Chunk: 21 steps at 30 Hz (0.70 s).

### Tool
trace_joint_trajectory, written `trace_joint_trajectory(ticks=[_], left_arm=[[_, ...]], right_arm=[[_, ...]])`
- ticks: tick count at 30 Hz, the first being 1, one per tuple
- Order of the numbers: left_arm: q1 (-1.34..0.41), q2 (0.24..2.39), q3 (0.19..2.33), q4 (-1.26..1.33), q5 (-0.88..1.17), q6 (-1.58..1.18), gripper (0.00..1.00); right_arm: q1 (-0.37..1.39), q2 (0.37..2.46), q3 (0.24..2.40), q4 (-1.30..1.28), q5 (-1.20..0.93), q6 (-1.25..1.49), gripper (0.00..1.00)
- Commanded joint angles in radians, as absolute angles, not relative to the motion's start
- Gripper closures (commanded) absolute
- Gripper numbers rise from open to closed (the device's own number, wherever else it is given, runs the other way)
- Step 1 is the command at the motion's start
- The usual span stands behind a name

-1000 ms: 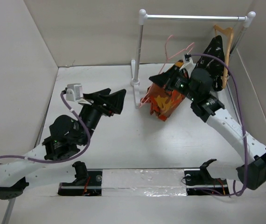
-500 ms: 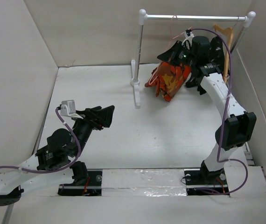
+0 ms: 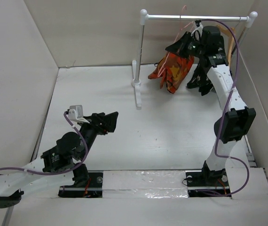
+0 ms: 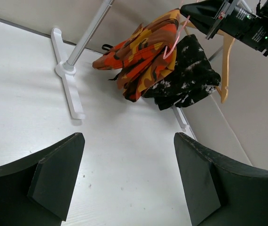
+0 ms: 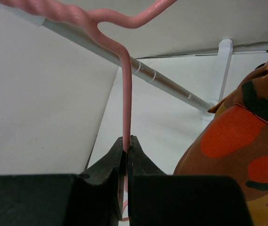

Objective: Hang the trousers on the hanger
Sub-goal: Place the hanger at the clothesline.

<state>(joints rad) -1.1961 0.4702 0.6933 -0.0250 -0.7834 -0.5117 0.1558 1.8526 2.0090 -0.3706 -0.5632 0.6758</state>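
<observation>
Trousers (image 3: 174, 70) are draping the pink wire hanger (image 5: 126, 94); right gripper (image 5: 126, 148) fingers are pinching its side wire to reach the rail (image 3: 195, 17); left gripper (image 4: 128, 141) fingers are gaping wide, empty.

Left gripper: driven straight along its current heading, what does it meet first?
Likely the hanging trousers, beside the rack pole. Depth unclear.

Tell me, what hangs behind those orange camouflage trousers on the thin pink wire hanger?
From the left wrist view, a black-and-white patterned garment, beside a light-brown wooden hanger. The orange camouflage trousers cover its left edge; its top attachment cannot be seen.
</observation>
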Motion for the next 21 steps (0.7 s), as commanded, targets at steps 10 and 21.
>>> trace_joint_trajectory(ticks=[10, 21], left_arm=[[-1.198, 0.451, 0.647, 0.026, -0.778, -0.545, 0.26], [-1.198, 0.477, 0.684, 0.009, -0.804, -0.552, 0.23]], right_arm=[[0.104, 1.807, 1.837, -0.155, -0.603, 0.611, 1.00], [0.072, 1.537, 1.680, -0.218, -0.467, 0.496, 0.00]])
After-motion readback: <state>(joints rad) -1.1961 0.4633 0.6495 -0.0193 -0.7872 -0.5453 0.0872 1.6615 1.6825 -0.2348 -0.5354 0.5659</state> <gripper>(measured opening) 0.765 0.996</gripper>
